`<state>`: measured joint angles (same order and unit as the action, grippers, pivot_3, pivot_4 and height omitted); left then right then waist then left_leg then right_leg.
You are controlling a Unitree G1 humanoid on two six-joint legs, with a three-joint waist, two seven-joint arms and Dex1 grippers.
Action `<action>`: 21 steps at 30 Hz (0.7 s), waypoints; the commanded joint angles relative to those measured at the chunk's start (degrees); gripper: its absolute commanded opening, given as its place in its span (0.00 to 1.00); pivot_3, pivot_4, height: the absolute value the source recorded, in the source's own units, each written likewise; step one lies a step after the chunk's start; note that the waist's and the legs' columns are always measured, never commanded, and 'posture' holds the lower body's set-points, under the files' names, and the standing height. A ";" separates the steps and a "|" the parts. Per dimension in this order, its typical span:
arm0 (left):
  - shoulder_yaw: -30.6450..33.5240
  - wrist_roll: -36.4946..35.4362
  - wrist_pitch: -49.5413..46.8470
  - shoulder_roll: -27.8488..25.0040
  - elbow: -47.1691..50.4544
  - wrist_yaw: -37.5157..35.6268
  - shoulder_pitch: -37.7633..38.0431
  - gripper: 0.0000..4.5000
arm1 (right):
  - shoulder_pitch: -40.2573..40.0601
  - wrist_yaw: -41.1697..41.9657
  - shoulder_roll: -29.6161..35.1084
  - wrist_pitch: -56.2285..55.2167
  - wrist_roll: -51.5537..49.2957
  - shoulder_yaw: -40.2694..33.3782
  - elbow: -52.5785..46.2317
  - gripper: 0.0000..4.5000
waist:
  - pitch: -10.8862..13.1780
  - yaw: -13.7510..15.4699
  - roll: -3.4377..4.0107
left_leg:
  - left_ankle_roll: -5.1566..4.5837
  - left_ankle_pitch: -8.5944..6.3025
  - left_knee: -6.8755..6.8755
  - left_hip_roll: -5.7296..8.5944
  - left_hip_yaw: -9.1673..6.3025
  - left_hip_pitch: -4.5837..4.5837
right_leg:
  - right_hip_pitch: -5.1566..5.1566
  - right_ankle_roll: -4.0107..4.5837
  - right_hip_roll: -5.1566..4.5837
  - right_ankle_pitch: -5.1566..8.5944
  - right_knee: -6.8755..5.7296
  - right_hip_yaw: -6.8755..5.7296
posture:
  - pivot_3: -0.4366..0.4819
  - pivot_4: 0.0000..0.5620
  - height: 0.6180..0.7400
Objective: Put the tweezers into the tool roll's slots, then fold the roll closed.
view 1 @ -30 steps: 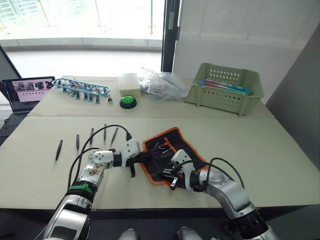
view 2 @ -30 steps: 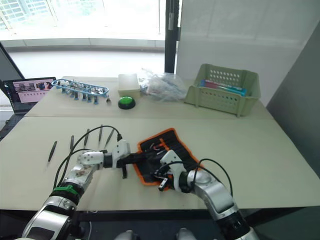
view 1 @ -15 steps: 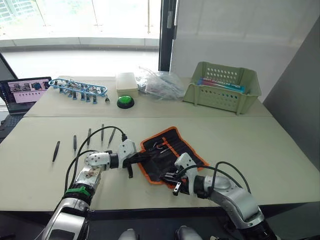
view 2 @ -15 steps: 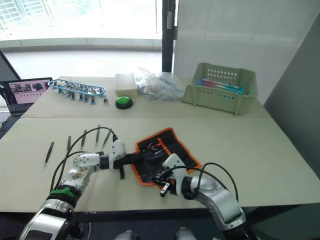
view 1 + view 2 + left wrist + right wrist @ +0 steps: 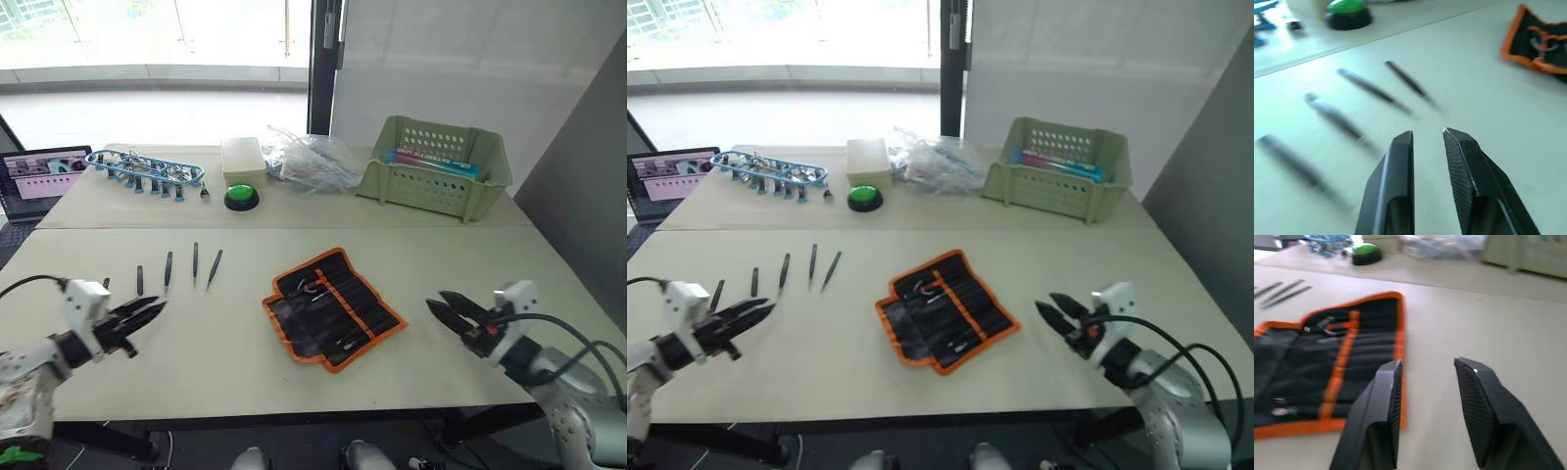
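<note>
Now: tool roll (image 5: 332, 305) unfolded | tweezers (image 5: 193, 263) beside | pincers apart, empty

A pale beige table (image 5: 509, 294) made of 2 slabs, joined by a seam running across it, carried everything. On the near slab lay 5 slim black pointed tweezers (image 5: 194, 262) in a loose row toward the left, well apart from an open black fabric tool roll with orange edging (image 5: 333, 307) near the middle. On the far slab sat a blue rack of clips (image 5: 143, 170), a cream box (image 5: 243, 161), a green round button (image 5: 240, 197), a heap of clear plastic bags (image 5: 313, 164) and a green plastic basket (image 5: 438, 169). A laptop (image 5: 39, 179) stood at the far left edge.
</note>
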<state>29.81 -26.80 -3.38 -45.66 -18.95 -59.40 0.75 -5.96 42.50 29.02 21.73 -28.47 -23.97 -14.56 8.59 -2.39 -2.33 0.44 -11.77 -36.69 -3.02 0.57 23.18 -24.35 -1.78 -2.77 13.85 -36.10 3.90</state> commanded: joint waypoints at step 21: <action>14.41 -2.93 7.51 6.22 -7.34 8.60 15.10 1.00 | -3.41 8.54 3.74 -15.88 -3.89 -6.04 12.63 1.00 | 0.06 -0.02 -0.01 | 0.50 -0.29 0.57 0.02 0.91 -0.41 | 0.02 0.12 -0.66 0.08 0.06 -0.05 | 0.48 0.27 0.98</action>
<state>43.41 -28.78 4.60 -39.63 -28.51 -51.97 15.64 -9.74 49.08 31.15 5.01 -30.70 -30.31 0.79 8.65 -2.41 -2.34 0.94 -12.06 -36.12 -3.00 1.50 22.78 -24.31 -1.67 -3.44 13.93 -36.04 3.86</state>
